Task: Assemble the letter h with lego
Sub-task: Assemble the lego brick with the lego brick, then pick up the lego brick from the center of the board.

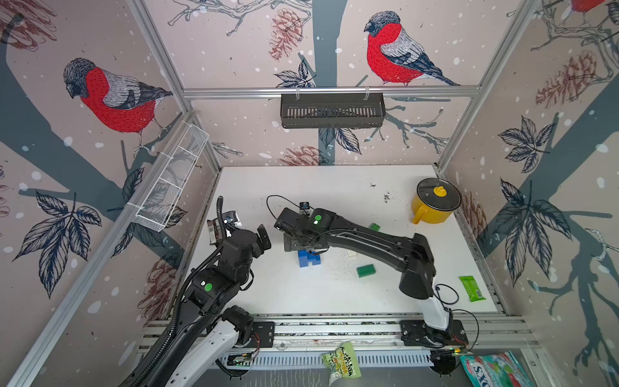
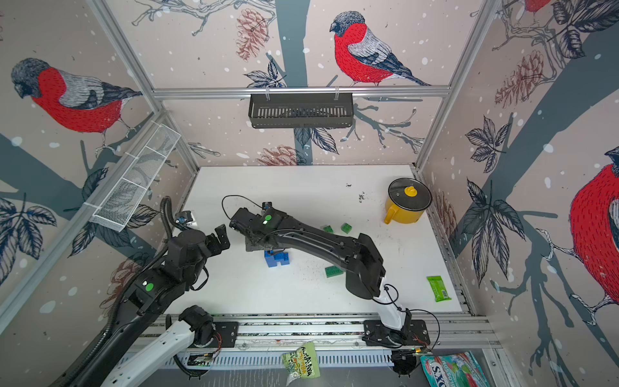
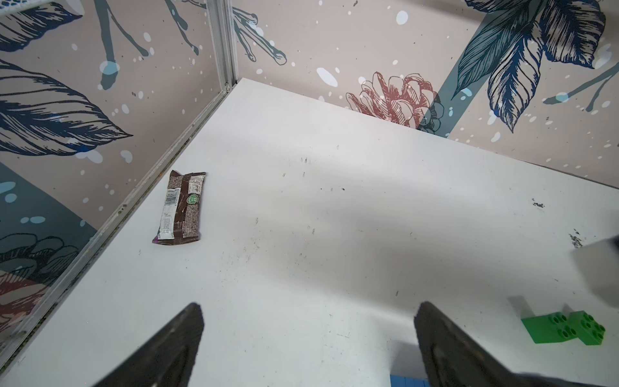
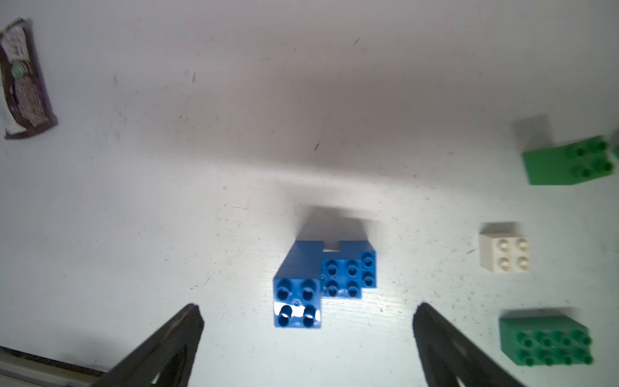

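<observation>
A stepped stack of blue lego stands mid-table, seen in both top views. My right gripper hovers right over it, open, with the fingers wide of the stack and nothing held; a top view shows it above the stack. A white brick, a long green brick and a green cube lie loose to the stack's right. My left gripper is open and empty over bare table, left of the stack. Two green cubes sit side by side.
A yellow pot with a lid stands at the back right. A brown snack wrapper lies by the left wall, and a green wrapper sits near the right front corner. A white wire basket hangs on the left wall.
</observation>
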`<control>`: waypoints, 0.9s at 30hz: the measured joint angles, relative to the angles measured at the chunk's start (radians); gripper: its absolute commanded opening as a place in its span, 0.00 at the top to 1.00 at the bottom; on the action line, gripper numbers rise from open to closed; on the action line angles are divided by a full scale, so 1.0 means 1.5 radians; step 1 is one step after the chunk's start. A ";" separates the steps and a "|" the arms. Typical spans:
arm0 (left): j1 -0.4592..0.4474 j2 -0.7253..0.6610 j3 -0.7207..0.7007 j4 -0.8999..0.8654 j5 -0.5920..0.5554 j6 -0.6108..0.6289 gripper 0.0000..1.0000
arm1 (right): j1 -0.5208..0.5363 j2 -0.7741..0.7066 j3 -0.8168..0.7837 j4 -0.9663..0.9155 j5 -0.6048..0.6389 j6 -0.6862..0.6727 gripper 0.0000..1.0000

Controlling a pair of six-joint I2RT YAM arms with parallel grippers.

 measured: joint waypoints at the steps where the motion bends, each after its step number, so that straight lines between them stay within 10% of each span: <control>1: -0.001 0.003 0.000 0.000 0.000 0.000 0.01 | -0.005 -0.030 -0.028 0.009 0.007 -0.007 0.00; 17: -0.082 0.073 -0.013 0.019 0.124 -0.150 0.02 | -0.288 -0.713 -0.724 0.355 0.012 -0.152 0.01; 27: -0.338 0.160 -0.063 0.035 0.001 -0.377 0.02 | -0.343 -0.699 -0.853 0.471 -0.086 -0.196 0.00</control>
